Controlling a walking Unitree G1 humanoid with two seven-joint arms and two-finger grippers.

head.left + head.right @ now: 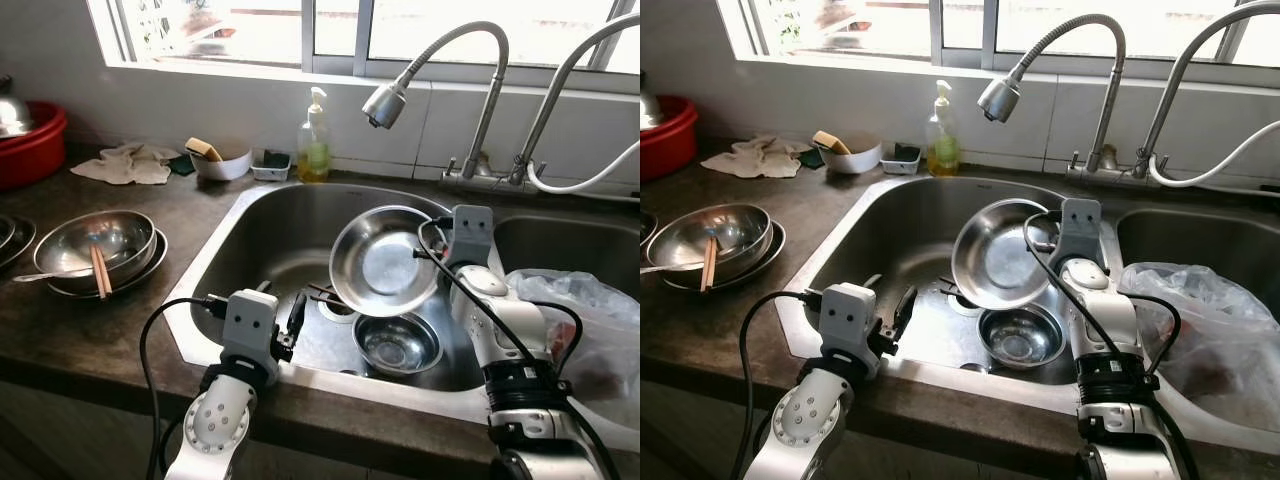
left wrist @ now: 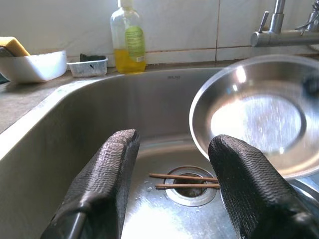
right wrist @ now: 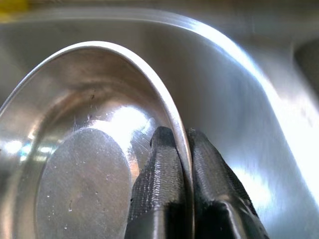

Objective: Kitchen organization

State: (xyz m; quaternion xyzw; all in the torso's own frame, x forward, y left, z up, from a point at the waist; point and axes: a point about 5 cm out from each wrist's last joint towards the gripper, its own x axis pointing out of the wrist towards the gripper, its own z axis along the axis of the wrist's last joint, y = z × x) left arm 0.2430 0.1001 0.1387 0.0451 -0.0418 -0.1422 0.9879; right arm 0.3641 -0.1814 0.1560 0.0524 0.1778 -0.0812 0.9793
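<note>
A steel plate (image 1: 385, 262) hangs tilted above the sink basin (image 1: 262, 232), its rim pinched by my right gripper (image 3: 180, 149), which is shut on it. Under it a small steel bowl (image 1: 397, 343) rests on the sink floor. A pair of chopsticks (image 2: 183, 181) lies across the drain. My left gripper (image 2: 172, 174) is open over the sink's near-left edge, pointing at the drain, with nothing between its fingers.
Stacked steel bowls holding chopsticks and a spoon (image 1: 96, 250) sit on the left counter. A soap bottle (image 1: 314, 140), a white bowl with a sponge (image 1: 219, 160), a rag (image 1: 128, 163) and a red basin (image 1: 30, 145) line the back. Two faucets (image 1: 430, 60) arch overhead. A plastic bag (image 1: 590, 320) lies right.
</note>
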